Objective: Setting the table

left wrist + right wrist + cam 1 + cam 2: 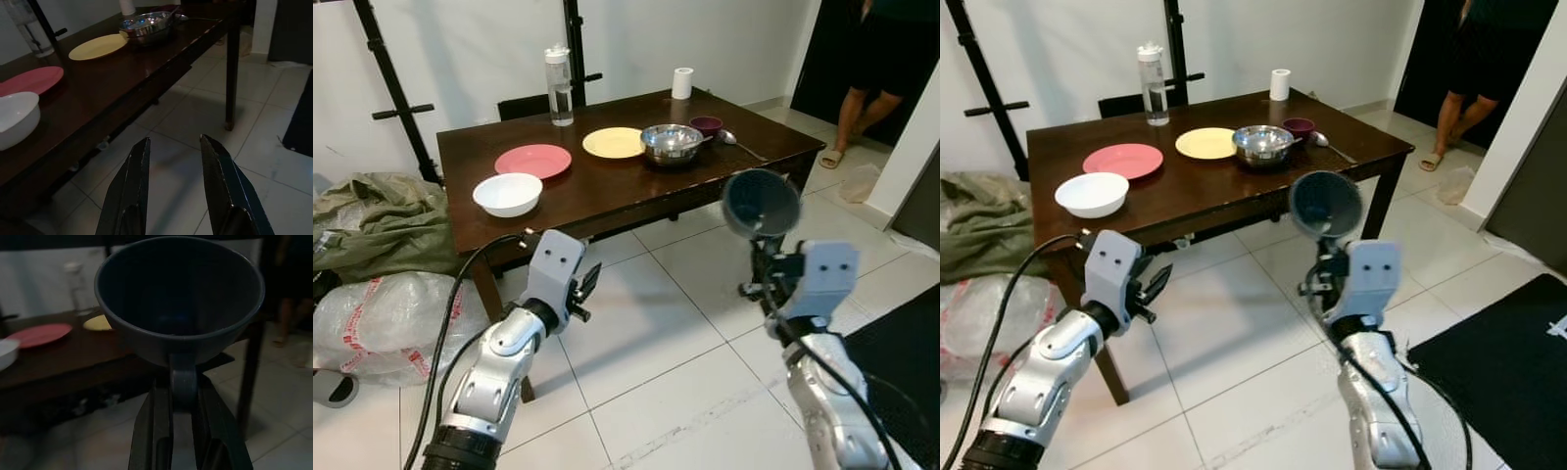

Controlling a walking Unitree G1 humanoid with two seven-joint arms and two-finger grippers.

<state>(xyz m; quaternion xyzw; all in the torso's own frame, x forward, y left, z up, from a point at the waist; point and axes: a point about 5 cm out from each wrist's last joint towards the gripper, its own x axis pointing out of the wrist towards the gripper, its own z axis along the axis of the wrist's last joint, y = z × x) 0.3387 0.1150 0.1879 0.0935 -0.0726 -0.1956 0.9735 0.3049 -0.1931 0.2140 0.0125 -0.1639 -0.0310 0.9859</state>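
Dark blue cup (178,308) handle pinched by right end effector (184,399).

Two plates (532,160), three bowls (508,193), one bottle (559,86).

Green cloth (382,220), plastic bag (382,318), person's legs (862,113)
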